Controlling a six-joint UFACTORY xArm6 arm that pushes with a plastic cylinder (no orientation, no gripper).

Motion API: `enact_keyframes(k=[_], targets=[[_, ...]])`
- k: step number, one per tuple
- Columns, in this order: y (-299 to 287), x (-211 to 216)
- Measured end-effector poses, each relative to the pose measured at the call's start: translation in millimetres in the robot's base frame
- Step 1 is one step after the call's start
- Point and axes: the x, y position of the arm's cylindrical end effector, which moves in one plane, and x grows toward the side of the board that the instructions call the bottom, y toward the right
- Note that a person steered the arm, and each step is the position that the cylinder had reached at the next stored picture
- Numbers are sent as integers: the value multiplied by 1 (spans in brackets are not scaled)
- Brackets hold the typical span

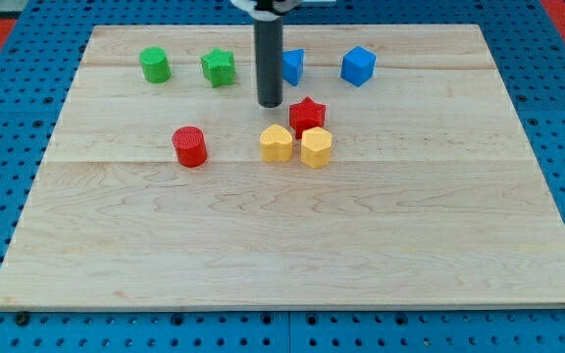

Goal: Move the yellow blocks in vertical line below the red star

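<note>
counter [292, 255]: pale wooden board on a blue pegboard; its near half carries no blocks.
yellow heart [276, 143]: in the nearest row of blocks, a little left of the view's centre, down-left of the red star and just apart from it.
yellow hexagon [316, 147]: right beside the yellow heart on the view's right, the two touching or nearly so; it sits directly below the red star, close against its lower edge.
yellow pair: side by side in a horizontal row, not stacked in a vertical line.
red cylinder [190, 146]: same row, well to the view's left of the yellow heart, standing alone.
red star [308, 115]: one step farther back, above the yellow hexagon and up-right of the yellow heart.
my tip [270, 104]: on the counter just left of the red star with a small gap showing, above the yellow heart and apart from it; touching no block.
rod: dark, upright, rising from the tip out of the view's top, partly hiding the left edge of the left blue block.
fingers: there are none, only the rod.
far row, left to right: green cylinder [154, 65], green star [219, 68], blue block [291, 67] of unclear shape behind the rod, blue cube [358, 66].
</note>
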Motion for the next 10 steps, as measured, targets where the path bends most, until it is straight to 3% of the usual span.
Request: enact_keyframes(k=[2, 4, 5, 6, 10], targets=[[-31, 32], [-7, 70], [-16, 52], [19, 51], [42, 114]])
